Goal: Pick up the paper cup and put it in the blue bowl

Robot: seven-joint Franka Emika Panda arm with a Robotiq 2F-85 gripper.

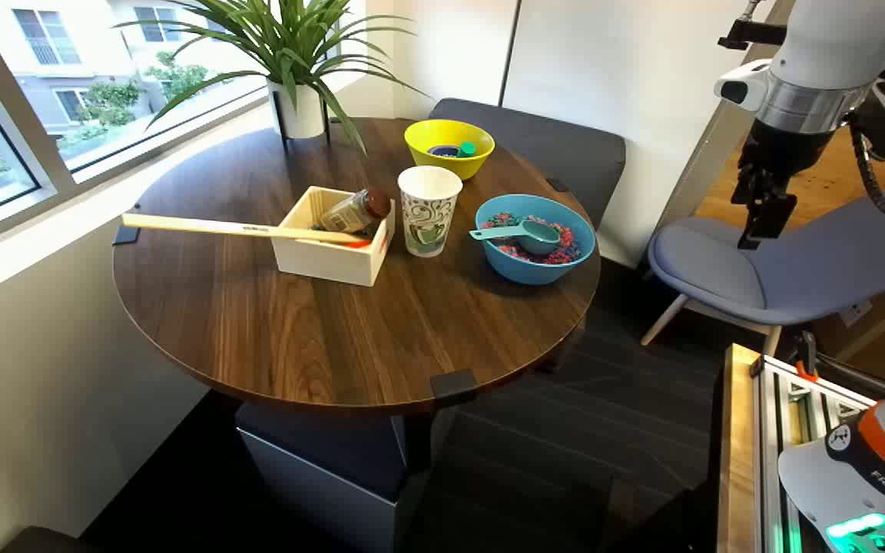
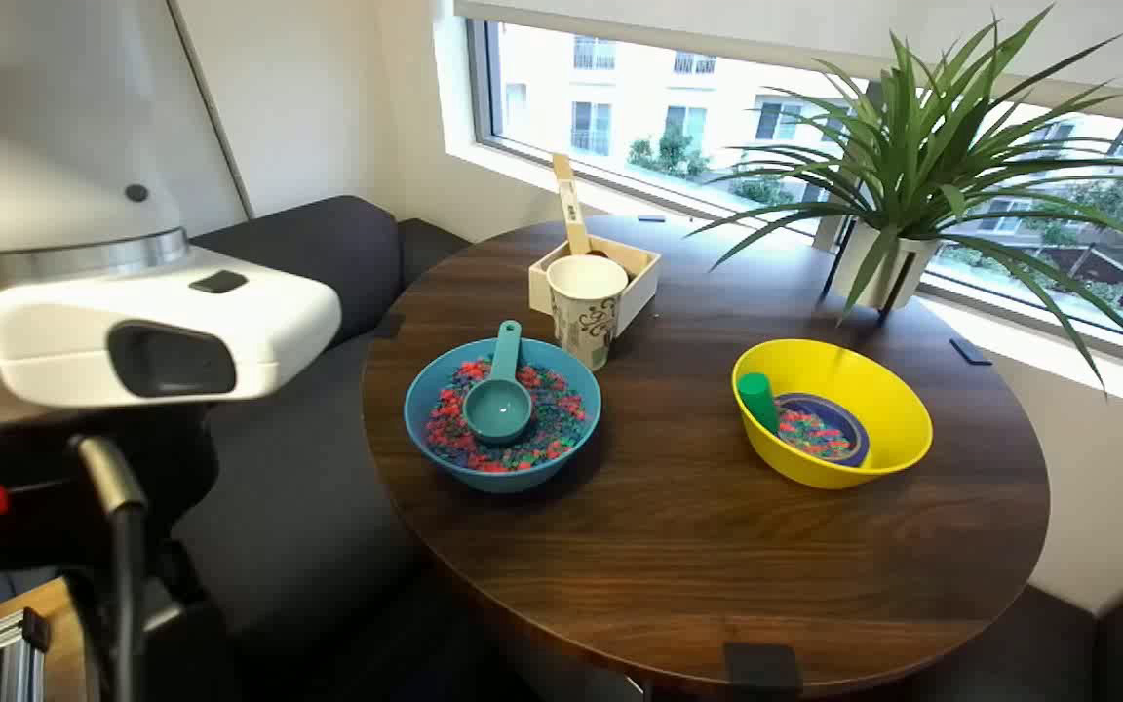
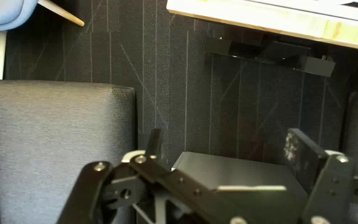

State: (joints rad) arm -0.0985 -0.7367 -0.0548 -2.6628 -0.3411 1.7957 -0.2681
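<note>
The white paper cup with a swirl and green cup pattern stands upright on the table, between the wooden box and the blue bowl; it also shows in an exterior view. The light-blue bowl holds pink and teal bits with a teal scoop on top; it shows in both exterior views. My gripper hangs off the table, on the blue bowl's side, apart from both. In the wrist view its fingers are wide apart with nothing between them. Cup and bowl are out of the wrist view.
A pale wooden box with a jar and a long wooden-handled tool stands beside the cup. A yellow bowl with a green piece and a dark dish stands farther back. A potted plant stands by the window. A grey chair is below the arm.
</note>
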